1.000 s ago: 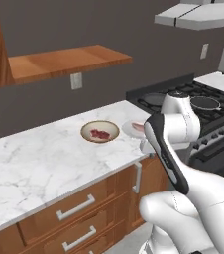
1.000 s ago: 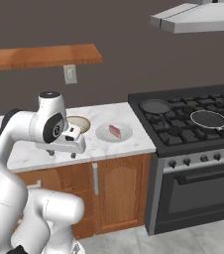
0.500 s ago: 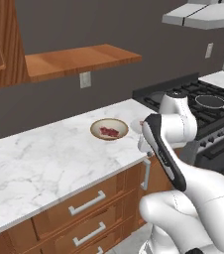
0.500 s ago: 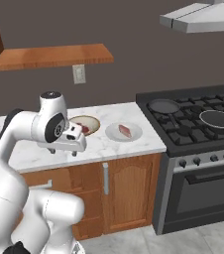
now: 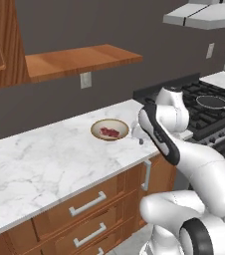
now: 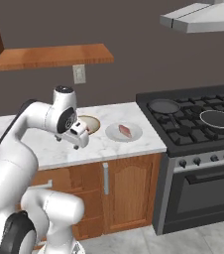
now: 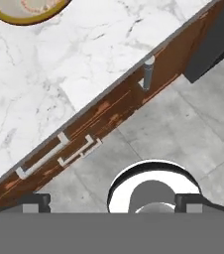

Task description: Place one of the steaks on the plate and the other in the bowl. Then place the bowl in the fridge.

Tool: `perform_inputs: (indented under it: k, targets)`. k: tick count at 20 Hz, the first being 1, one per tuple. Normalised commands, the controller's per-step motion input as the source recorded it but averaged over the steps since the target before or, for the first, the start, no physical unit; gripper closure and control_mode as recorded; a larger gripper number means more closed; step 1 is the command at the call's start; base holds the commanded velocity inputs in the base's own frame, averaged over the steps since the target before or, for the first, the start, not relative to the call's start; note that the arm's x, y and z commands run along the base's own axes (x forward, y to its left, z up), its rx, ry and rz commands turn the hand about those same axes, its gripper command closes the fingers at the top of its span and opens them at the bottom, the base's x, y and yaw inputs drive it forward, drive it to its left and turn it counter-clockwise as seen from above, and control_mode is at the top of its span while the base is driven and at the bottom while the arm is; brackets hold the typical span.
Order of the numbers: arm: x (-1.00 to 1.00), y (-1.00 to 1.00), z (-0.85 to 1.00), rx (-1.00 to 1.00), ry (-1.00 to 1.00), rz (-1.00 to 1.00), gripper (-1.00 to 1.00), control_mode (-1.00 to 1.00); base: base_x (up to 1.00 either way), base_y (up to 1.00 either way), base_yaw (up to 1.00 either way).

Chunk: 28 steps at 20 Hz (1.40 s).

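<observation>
The small tan-rimmed bowl (image 5: 110, 130) holding the dark red marbled steak (image 5: 109, 132) was seen near the white marble counter's (image 5: 45, 159) right end, the paler steak (image 6: 125, 130) on the round white plate (image 6: 124, 132) beside it. The two-finger gripper (image 6: 79, 139) was held empty, jaws wide apart, above the counter's front edge, with the black stove (image 6: 198, 124) rightward.

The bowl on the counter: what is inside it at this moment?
The bowl holds one dark red steak. From the right, the arm covers most of the bowl, so only part of its inside can be seen there.
</observation>
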Motion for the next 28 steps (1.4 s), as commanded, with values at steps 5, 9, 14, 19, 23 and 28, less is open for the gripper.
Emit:
perform_inputs:
  k: [5, 9, 14, 19, 23, 28]
  targets:
    - [0.19, -0.12, 0.14, 0.33, 0.09, -0.5, -1.0, -1.0, 0.0, 0.0, 0.0]
    - [0.39, 0.06, -0.06, 0.05, -0.01, -0.18, -1.0, -1.0, 0.0, 0.0, 0.0]
    - [0.86, 0.03, -0.33, 0.01, -0.06, -0.12, -1.0, -1.0, 0.0, 0.0, 0.0]
    - [0.69, 0.01, -0.41, 0.0, -0.02, -0.26, -1.0, -1.0, 0.0, 0.0, 0.0]
    - [0.47, 0.07, -0.01, 0.02, -0.01, -0.12, -1.0, -1.0, 0.0, 0.0, 0.0]
    - [0.61, 0.0, -0.04, 0.0, 0.0, -0.01, -1.0, -1.0, 0.0, 0.0, 0.0]
